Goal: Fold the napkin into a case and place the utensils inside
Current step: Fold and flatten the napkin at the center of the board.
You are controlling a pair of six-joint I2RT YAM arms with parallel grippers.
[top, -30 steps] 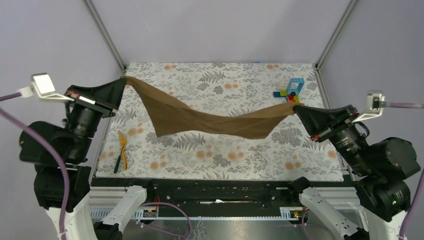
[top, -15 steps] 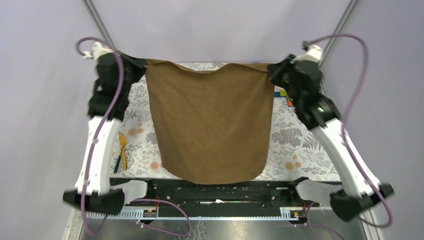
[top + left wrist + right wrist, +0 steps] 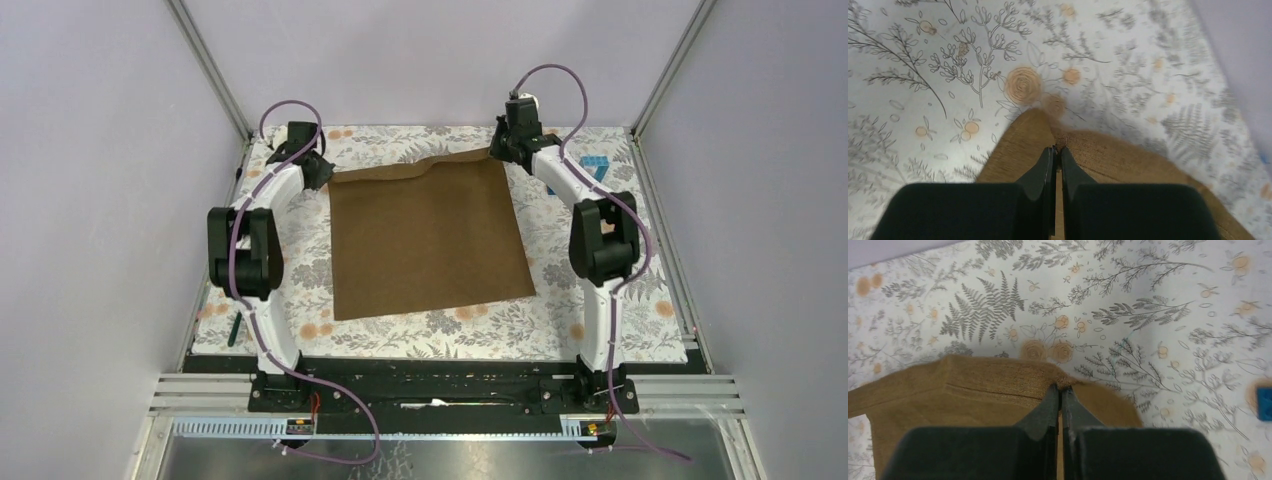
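Napkin is spread almost flat over the floral bench covering, roughly centred, with its near edge loose. Left gripper is pinching the far-left corner, jaws closed down to a sliver and brown weave bunching at the tips. The right gripper is doing the same on the far-right corner, jaws fully closed on the cloth. Both are raised, well above the covering. The far edge is humping up a bit between them, nearer the right side, so it isn't lying taut. I'm reading this as light, limp woven fabric with no stiffness. It's going to drape and sag wherever it's unsupported, and it's probably gripping the covering rather than sliding. Corners and edges are the places to take hold; pinching mid-panel is just going to pull up a tent. For the case fold I'm expecting matched corner pairs carried over together and evenly, or the crease is going to skew. A blue toy block is sitting near the far-right corner, apart from the cloth.
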